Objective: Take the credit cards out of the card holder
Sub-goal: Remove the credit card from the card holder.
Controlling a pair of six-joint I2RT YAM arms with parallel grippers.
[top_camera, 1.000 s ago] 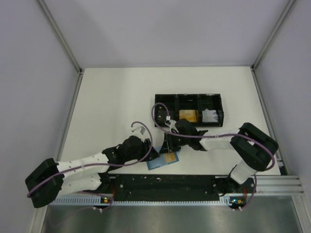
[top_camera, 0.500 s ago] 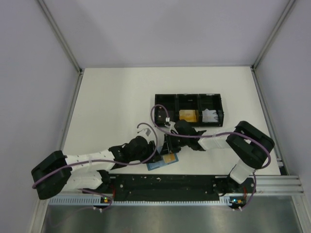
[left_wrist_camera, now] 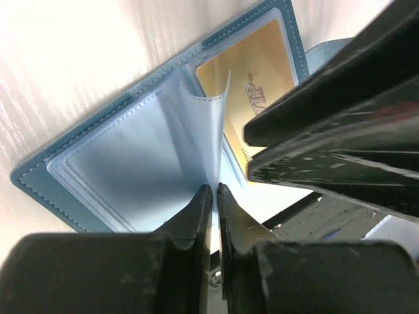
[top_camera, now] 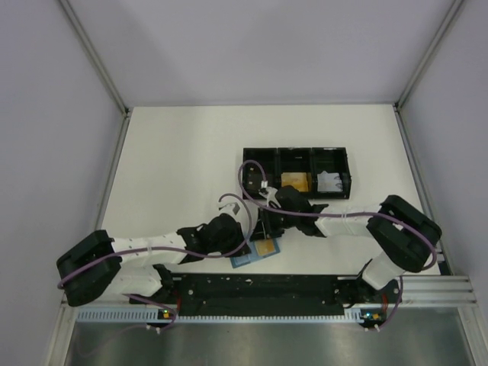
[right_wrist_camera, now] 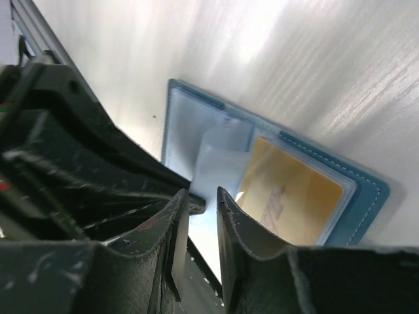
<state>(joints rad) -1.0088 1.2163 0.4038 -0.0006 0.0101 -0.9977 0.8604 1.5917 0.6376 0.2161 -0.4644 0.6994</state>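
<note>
Top external view: the holder (top_camera: 245, 259) lies open and flat on the white table (top_camera: 175, 168), at 6 o'clock from the long black tray (top_camera: 297, 150). It is a teal two-leaf wallet with a glossy gold card (top_camera: 265, 248) on its right leaf. A second card (top_camera: 294, 181) and a white wad (top_camera: 329, 181) lie in the tray's middle and right compartments. Since a second ago the left gripper (top_camera: 248, 241) has dropped a little and shut at the holder's 10 o'clock edge; the holder has not shifted. The right gripper (top_camera: 268, 229) hangs at its 12 o'clock, forearm reaching in from 3 o'clock.

Left wrist view: we see the left gripper (left_wrist_camera: 214, 196) clenched on a thin, clear, curling plastic leaf that stands up from the stitched holder's (left_wrist_camera: 39, 180) fold. The card (left_wrist_camera: 252, 78) sits in a pocket at 1 o'clock.

Right wrist view: the right gripper's (right_wrist_camera: 204, 206) scuffed black jaws stand a narrow slit apart over the holder (right_wrist_camera: 366, 193); we cannot tell whether they pinch anything.
</note>
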